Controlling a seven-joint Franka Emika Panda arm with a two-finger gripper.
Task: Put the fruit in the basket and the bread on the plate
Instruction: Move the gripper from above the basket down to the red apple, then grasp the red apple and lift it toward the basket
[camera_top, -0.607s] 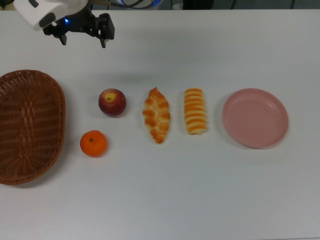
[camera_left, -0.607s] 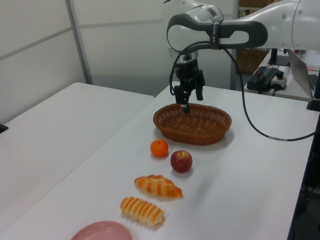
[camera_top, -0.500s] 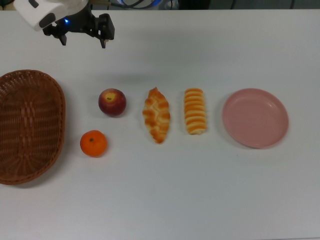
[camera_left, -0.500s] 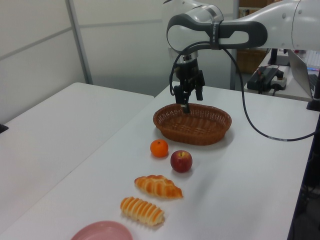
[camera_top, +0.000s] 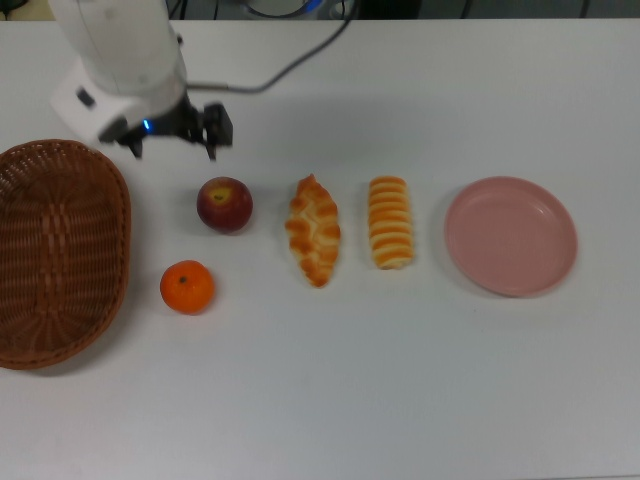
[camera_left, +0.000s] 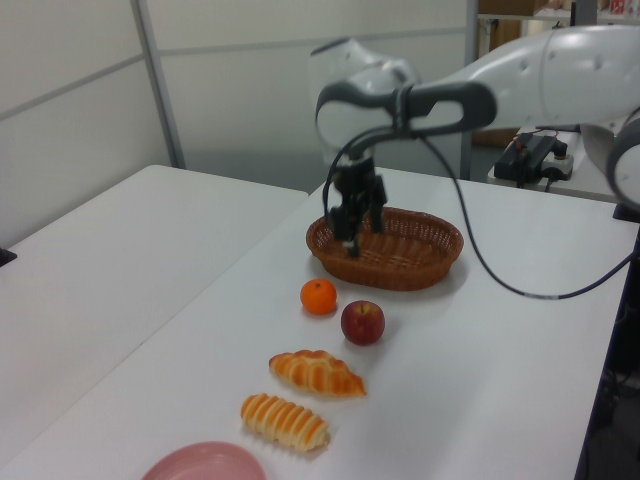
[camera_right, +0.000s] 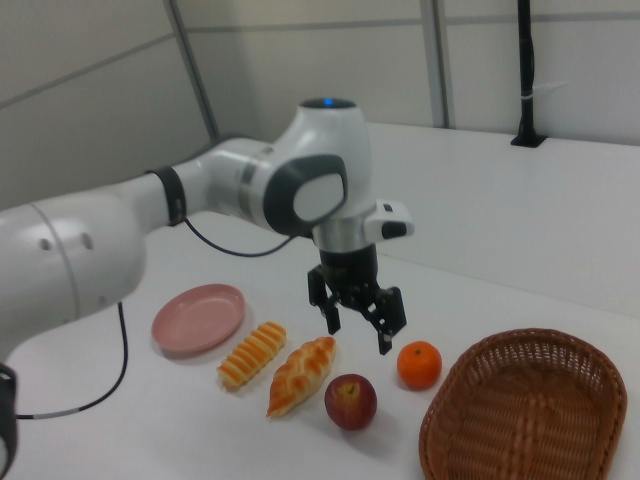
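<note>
I am holding my tool in the air above the table, with its two fingers spread apart and nothing between them. In the top view it is hanging just above the apple, between the apple and the far edge of the table; in the right view it is hovering over the gap between the apple and the tangerine, clear of both.

The apple is sitting on the table near the tangerine, the two apart from each other. To the top view's left of them the wicker basket is lying with nothing in it. In the left view my tool is showing in front of the basket's near rim.

To the top view's right of the apple, the braided loaf and the striped loaf are lying side by side, near each other but not touching. Further to the top view's right the pink plate is sitting bare, close to the striped loaf. A black cable is trailing from my arm across the table in the left view. Nothing is standing between my tool and the fruit below it.
</note>
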